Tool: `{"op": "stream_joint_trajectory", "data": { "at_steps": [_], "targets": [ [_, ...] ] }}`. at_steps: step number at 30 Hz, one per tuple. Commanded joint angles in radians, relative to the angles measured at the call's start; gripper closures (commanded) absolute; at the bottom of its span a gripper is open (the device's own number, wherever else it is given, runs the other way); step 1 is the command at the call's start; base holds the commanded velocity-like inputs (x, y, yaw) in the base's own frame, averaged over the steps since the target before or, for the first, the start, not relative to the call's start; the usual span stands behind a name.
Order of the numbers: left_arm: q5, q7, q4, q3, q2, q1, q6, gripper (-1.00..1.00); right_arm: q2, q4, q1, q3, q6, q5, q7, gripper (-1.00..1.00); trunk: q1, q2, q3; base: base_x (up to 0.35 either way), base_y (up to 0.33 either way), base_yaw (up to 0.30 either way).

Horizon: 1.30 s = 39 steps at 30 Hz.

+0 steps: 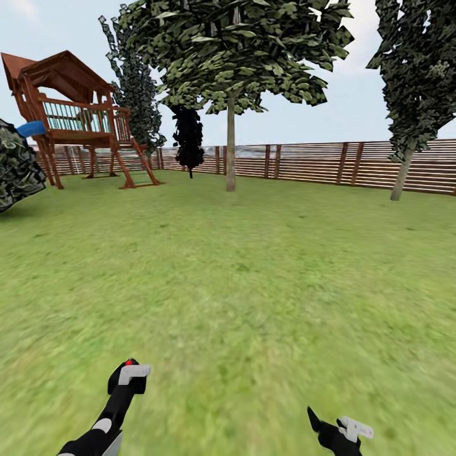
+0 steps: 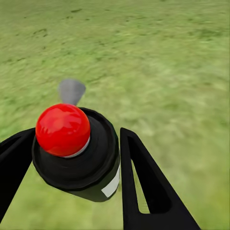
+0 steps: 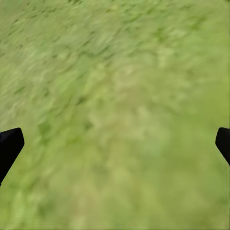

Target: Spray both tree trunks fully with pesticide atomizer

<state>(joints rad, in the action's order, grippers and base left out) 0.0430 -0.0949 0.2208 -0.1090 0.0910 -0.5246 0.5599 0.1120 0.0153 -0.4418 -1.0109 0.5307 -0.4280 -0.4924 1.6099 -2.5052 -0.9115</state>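
Far left of the head view: a dark leafy bush (image 1: 16, 166) at the edge, then the wooden playset (image 1: 76, 117) with a peaked roof and ladder, standing on the lawn (image 1: 253, 272) before the slatted wooden fence (image 1: 316, 161). Two dark narrow conifers (image 1: 188, 136) rise just right of the playset. Mid-frame a tree (image 1: 234, 50) with a pale straight trunk (image 1: 230, 152) stands on the grass, near the fence; a second tree (image 1: 418, 63) with a leaning trunk (image 1: 401, 174) stands at far right. Low in the view, the left gripper (image 1: 130, 373) is raised over the grass, its jaws closed onto the pesticide atomizer (image 2: 76, 153); the left wrist view shows a black round body with a red ball top, seated between the two black fingers (image 2: 143, 187), both touching its sides. Contents of the atomizer cannot be told. The right gripper (image 1: 339, 427) sits low right, jaws spread wide and holding nothing, with blurred grass between its fingertips (image 3: 9, 143).
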Motion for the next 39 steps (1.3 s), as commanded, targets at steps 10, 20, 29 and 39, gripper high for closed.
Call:
{"op": "stream_joint_trajectory", "data": {
  "at_steps": [10, 20, 29, 39],
  "targets": [
    [0.0, 0.0, 0.0, -0.001, 0.0, 0.0, 0.0, 1.0, 0.0, 0.0, 0.0, 0.0, 0.0, 0.0, 0.0, -1.0, 0.0, 0.0, 0.0, 0.329, 0.0, 0.0],
    [0.0, 0.0, 0.0, -0.001, 0.0, 0.0, 0.0, 1.0, 0.0, 0.0, 0.0, 0.0, 0.0, 0.0, 0.0, -1.0, 0.0, 0.0, 0.0, 0.329, 0.0, 0.0],
    [0.0, 0.0, 0.0, -0.001, 0.0, 0.0, 0.0, 1.0, 0.0, 0.0, 0.0, 0.0, 0.0, 0.0, 0.002, -1.0, 0.0, 0.0, 0.0, 0.329, 0.0, 0.0],
    [0.0, 0.0, 0.0, -0.001, 0.0, 0.0, 0.0, 1.0, 0.0, 0.001, 0.0, 0.0, 0.0, 0.0, 0.002, -1.0, 0.0, 0.0, 0.0, 0.329, 0.0, 0.0]
  ]
}}
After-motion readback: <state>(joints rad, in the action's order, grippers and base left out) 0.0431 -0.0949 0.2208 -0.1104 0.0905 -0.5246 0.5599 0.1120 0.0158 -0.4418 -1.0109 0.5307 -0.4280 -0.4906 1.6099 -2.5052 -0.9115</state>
